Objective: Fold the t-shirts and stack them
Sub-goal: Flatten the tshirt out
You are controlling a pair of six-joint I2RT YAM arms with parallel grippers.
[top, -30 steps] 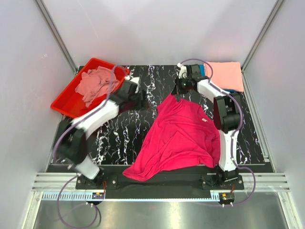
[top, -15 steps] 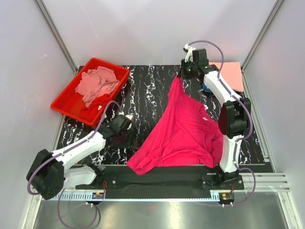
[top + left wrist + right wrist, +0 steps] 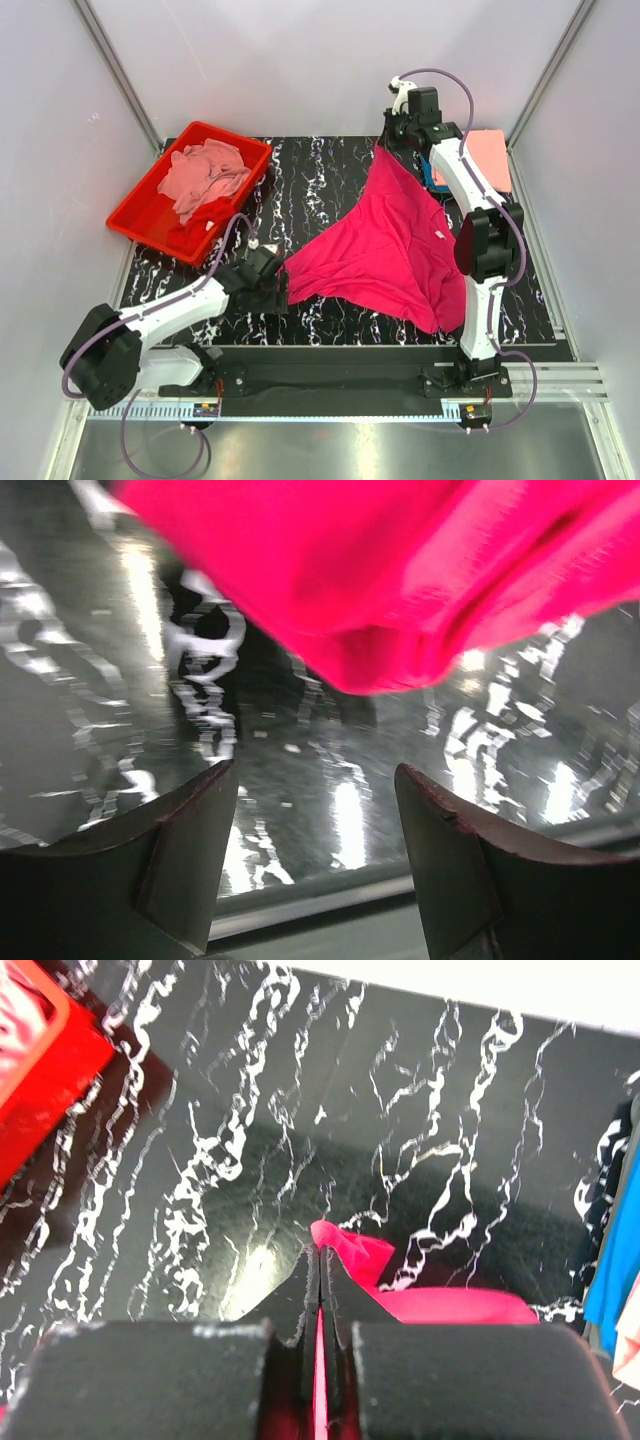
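Pinching: right gripper (image 3: 318,1260) is clamped on one corner of the magenta t-shirt (image 3: 385,240), above the far edge of the marbled table (image 3: 300,190).
Left gripper (image 3: 315,780): fingers spread and empty, with the shirt's near-left tip just ahead of them.
Shirt axis: diagonal, running from the far-right pinch toward the near left.
Shirt place: draped centre-right on the table.

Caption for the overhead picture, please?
Right gripper pinches one end of the hot pink t-shirt; open left gripper sits beside its other end.
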